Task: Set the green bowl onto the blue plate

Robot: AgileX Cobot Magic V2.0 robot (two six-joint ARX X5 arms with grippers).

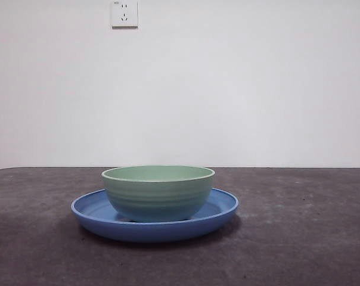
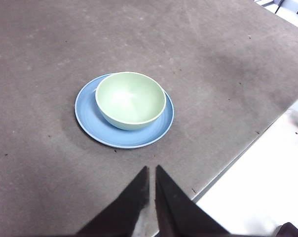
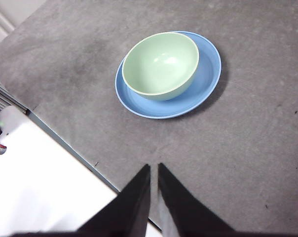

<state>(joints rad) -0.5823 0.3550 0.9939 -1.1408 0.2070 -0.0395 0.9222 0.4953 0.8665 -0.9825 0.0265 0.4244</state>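
Glossy blue plate (image 1: 96, 210) (smooth), ridged green bowl (image 1: 158, 193), matt table (image 1: 299, 238).

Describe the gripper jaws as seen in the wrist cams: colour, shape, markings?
Both alike: the left gripper and right gripper each show two matte black, flat, wedge-shaped jaws tapering to points. No markings or cables visible on them.
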